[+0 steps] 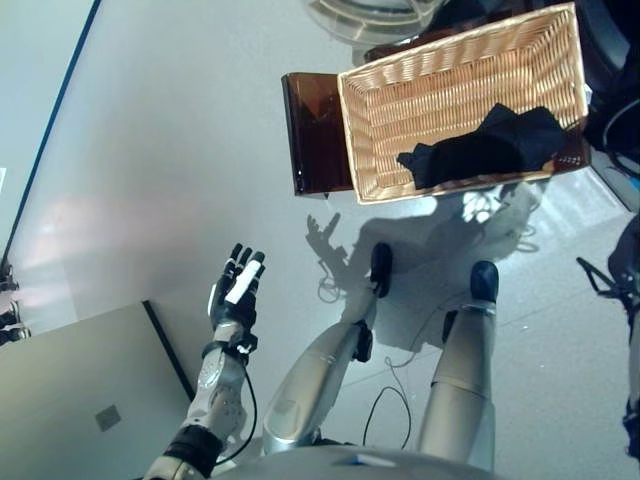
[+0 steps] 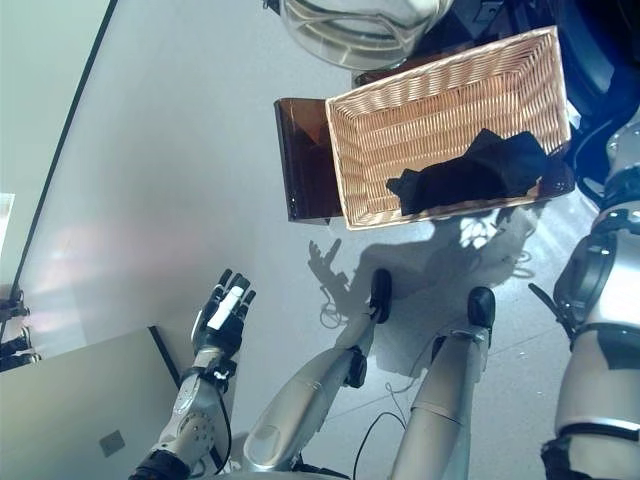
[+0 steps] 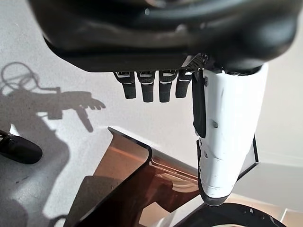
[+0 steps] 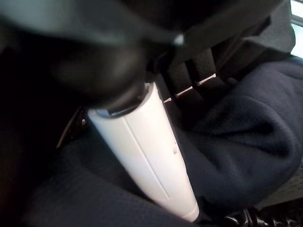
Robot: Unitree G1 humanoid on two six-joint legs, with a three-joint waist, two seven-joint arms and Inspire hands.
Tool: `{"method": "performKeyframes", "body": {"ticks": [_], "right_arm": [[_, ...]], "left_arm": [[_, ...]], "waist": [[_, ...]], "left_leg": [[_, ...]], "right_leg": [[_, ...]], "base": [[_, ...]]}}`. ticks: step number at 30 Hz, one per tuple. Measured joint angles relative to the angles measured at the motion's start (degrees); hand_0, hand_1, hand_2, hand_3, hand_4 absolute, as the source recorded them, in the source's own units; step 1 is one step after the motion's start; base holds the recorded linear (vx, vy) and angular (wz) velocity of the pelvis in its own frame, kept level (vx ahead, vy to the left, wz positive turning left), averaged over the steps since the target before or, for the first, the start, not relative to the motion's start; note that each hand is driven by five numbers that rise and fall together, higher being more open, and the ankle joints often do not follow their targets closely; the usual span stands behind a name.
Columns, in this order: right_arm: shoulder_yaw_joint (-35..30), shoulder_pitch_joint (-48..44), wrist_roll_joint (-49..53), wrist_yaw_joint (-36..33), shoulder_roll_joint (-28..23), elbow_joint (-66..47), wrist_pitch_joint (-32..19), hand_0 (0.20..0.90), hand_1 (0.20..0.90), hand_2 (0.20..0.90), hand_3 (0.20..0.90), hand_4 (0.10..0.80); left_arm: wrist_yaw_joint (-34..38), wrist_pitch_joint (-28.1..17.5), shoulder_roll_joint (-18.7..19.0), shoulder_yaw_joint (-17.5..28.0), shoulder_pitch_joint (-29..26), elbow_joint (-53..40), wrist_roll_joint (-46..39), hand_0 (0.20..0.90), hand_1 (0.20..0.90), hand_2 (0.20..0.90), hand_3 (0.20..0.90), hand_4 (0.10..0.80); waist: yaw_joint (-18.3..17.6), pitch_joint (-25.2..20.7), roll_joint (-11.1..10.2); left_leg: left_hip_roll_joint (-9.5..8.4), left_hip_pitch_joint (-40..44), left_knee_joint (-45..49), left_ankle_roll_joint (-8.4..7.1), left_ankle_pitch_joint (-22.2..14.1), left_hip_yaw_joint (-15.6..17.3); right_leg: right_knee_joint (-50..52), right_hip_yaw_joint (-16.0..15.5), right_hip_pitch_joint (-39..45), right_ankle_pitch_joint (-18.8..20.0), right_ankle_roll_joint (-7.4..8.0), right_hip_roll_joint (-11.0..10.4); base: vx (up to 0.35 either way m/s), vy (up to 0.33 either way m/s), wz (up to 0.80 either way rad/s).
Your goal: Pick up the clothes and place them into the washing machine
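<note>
Woven wicker basket point(image 1: 375, 120), rough; matt dark knitted cloth point(image 1: 485, 150) (finely textured); glossy brown translucent plastic stand point(image 1: 312, 130).

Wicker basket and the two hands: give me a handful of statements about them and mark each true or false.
1. The wicker basket holds a dark garment. True.
2. The left hand grips that garment. False: it hangs with straight fingers over the floor, well apart from the basket, holding nothing.
3. The basket sits on a brown stand. True.
4. The basket is filled to the brim. False: the garment lies at one end only, and the rest of the weave is bare.
5. In the right wrist view, dark cloth lies right against the right hand. True.
</note>
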Motion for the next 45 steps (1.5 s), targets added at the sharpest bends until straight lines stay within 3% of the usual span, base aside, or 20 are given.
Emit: {"method": "performKeyframes", "body": {"ticks": [6,15,24,32,33,34,45], "right_arm": [[2.95,-1.26,-1.93,0.31,-1.4,1.01,0.49,0.2,0.2,0.2,0.2,0.3],[17.47,-5.26,-15.52,4.99,-4.32,9.52,11.7,0.2,0.2,0.2,0.2,0.3],[25.56,-10.39,-18.68,6.48,-6.14,9.12,12.49,0.2,0.2,0.2,0.2,0.3],[27.11,-11.25,-18.68,6.32,-6.65,5.2,12.34,0.211,0.211,0.211,0.211,0.308],[27.08,-11.26,-18.68,6.32,-6.65,5.29,12.33,0.389,0.389,0.389,0.389,0.435],[27.05,-11.26,-18.69,6.22,-6.66,5.51,12.34,0.9,0.9,0.9,0.9,0.8],[26.2,-11.27,-19.84,5.16,-6.7,5.85,12.33,0.9,0.9,0.9,0.9,0.8]], "left_arm": [[0.06,-0.07,0.07,-0.06,0.44,-1.85,-0.57,0.9,0.9,0.9,0.9,0.8],[-0.36,-0.1,0.4,-0.25,2.48,-8.42,-0.71,0.9,0.9,0.9,0.9,0.8],[-0.51,-0.18,0.46,-0.21,2.99,-9.08,-0.72,0.9,0.9,0.9,0.9,0.8],[-0.05,-0.9,0.46,-0.2,2.99,-9.13,-0.73,0.9,0.9,0.9,0.9,0.8],[0.03,-1.12,0.46,-0.2,2.99,-9.13,-0.74,0.9,0.9,0.9,0.9,0.8],[0.07,-1.17,0.46,-0.2,2.99,-9.12,-0.74,0.9,0.9,0.9,0.9,0.8],[0.51,-1.36,0.46,0.04,2.98,-9.15,-0.76,0.9,0.9,0.9,0.9,0.8]], "waist": [[-0.01,0.06,-0.08],[-0.35,0.1,-0.13],[-0.52,0.17,-0.22],[-0.63,0.27,-0.35],[-0.63,0.3,-0.38],[-0.65,0.3,-0.39],[-1.18,0.5,-0.65]], "left_leg": [[-0.54,-1.86,0.12,-0.1,0.13,0.25],[-0.78,-3.92,0.48,-0.39,0.31,0.57],[-0.68,-7.5,1.0,-0.89,0.61,0.65],[-0.69,-7.99,0.98,-0.88,0.62,0.66],[-0.69,-8.02,1.02,-0.88,0.62,0.64],[-0.7,-8.02,1.03,-0.88,0.62,0.62],[-0.56,-7.55,1.75,-0.88,0.62,0.55]], "right_leg": [[1.66,0.67,-2.63,-0.54,0.0,-0.2],[3.57,1.26,-5.56,-1.02,-0.26,-0.05],[5.13,1.54,-9.69,-1.24,-0.73,0.32],[5.27,1.6,-10.18,-1.25,-0.74,0.36],[5.27,1.58,-10.18,-1.25,-0.75,0.36],[5.27,1.55,-10.15,-1.25,-0.75,0.33],[4.81,1.2,-9.1,-0.95,-0.78,0.32]], "base": [[-0.019,-0.011,0.03],[-0.012,-0.022,0.02],[0.006,-0.009,0.03],[0.0,0.0,0.0],[0.0,0.0,0.0],[0.0,0.0,0.0],[-0.015,0.025,0.0]]}}
